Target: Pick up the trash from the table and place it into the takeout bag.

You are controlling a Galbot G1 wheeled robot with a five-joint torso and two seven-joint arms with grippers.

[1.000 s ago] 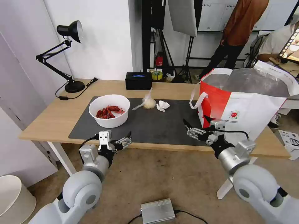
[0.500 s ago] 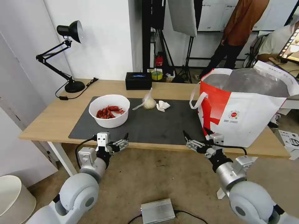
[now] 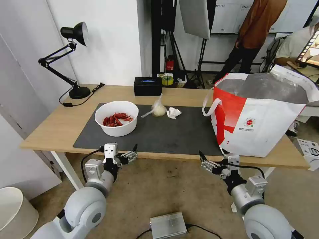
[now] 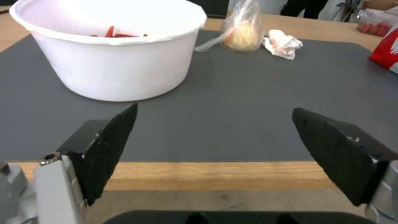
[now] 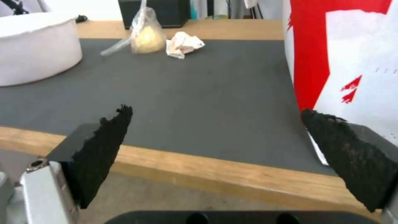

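Note:
On the table [image 3: 50, 129], a white bowl of red shells [image 3: 116, 118] stands at the left of the dark mat [image 3: 172, 132]. A knotted clear bag [image 3: 159, 109] and a crumpled tissue [image 3: 173, 113] lie at the mat's far edge. At the right end stands the white and red takeout bag [image 3: 262, 116], its foil-lined mouth open. A clear box with red scraps [image 4: 373, 23] peeks past the takeout bag's corner [image 4: 385, 49]. My left gripper [image 3: 128, 153] [image 4: 214, 109] hangs open before the front edge, facing the bowl [image 4: 112, 62]. The right gripper [image 3: 212, 155] [image 5: 215, 110] is open before the takeout bag [image 5: 352, 62].
A black desk lamp [image 3: 74, 59] stands at the table's back left and a black box [image 3: 148, 86] at the back middle. On the floor lie a silver unit [image 3: 167, 225] and a white bin [image 3: 15, 212]. People stand behind the table.
The right arm has sunk and drawn back from above the mat's front to before the table's front edge. Both grippers stay open. The trash and bag have not moved.

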